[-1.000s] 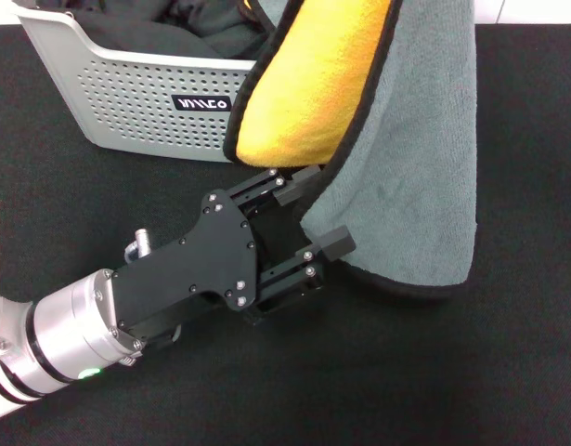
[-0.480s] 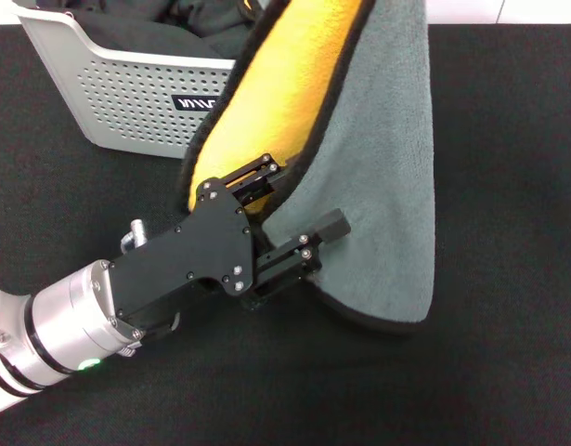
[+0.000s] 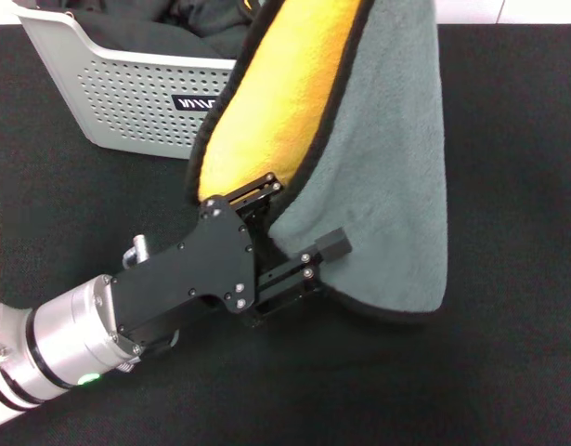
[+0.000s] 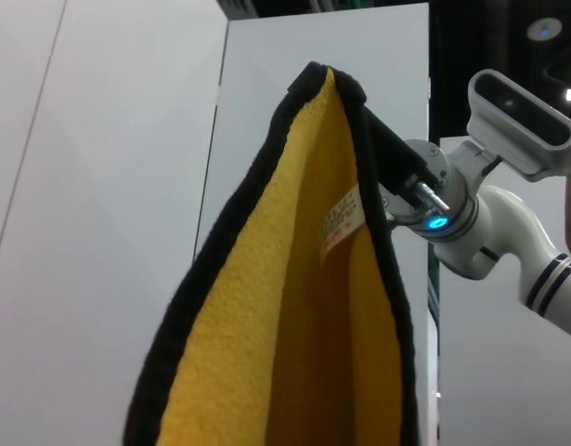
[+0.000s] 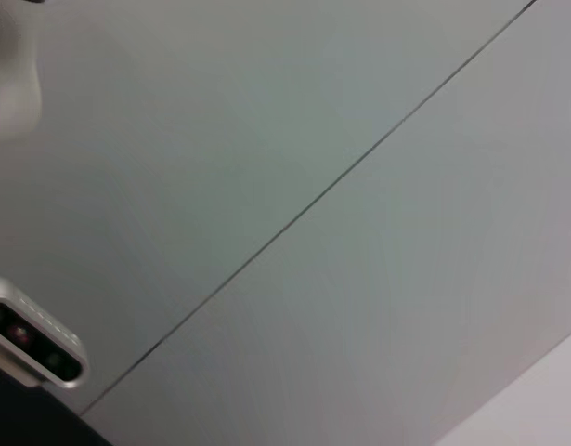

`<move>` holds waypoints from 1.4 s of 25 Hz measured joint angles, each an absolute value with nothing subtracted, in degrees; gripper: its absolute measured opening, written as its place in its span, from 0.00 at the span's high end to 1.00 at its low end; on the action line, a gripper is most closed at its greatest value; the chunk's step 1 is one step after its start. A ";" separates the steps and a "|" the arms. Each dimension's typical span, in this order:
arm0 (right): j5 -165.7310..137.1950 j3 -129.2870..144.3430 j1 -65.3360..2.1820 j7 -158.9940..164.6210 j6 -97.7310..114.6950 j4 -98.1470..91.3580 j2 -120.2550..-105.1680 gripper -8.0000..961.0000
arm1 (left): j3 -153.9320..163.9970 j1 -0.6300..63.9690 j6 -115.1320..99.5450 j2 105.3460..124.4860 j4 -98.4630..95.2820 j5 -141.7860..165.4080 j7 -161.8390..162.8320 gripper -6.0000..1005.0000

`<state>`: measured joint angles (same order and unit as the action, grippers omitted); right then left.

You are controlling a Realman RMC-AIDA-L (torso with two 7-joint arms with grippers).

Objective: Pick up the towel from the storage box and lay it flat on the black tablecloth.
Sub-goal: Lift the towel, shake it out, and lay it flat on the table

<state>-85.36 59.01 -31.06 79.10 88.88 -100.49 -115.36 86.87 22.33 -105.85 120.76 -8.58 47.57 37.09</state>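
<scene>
Left gripper, black, on a silver wrist, reaching forward well above the black tablecloth. Its fingers are spread apart, one finger lying against the grey-green face of the towel, the other at the black-edged hem where the yellow-orange face begins; the hem passes between them, and whether they pinch it cannot be told. The towel hangs folded lengthwise directly ahead of and above this gripper, its lower corner hanging low over the tablecloth just beyond the fingers. Behind the towel, farther from the gripper and to its left, stands the storage box, dark clothes inside. In the left wrist view, the towel's upper end is carried by the right gripper; its fingers are hidden by cloth.
</scene>
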 joint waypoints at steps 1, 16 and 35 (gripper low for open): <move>-85.40 58.72 -30.85 79.10 88.86 -100.74 -115.36 0.97 | 86.88 22.04 -105.85 120.76 -8.57 47.49 37.09 0.39; -85.34 57.21 -29.93 79.10 88.39 -101.67 -115.45 0.97 | 88.32 20.77 -106.29 120.76 -8.52 47.77 37.09 0.39; -83.57 57.16 -29.73 79.10 88.33 -103.82 -115.53 0.97 | 89.74 20.52 -106.86 120.76 -8.90 47.23 37.09 0.46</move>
<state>-83.57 57.16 -29.73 79.10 88.33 -103.82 -115.53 89.74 20.52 -106.86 120.76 -8.90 47.23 37.09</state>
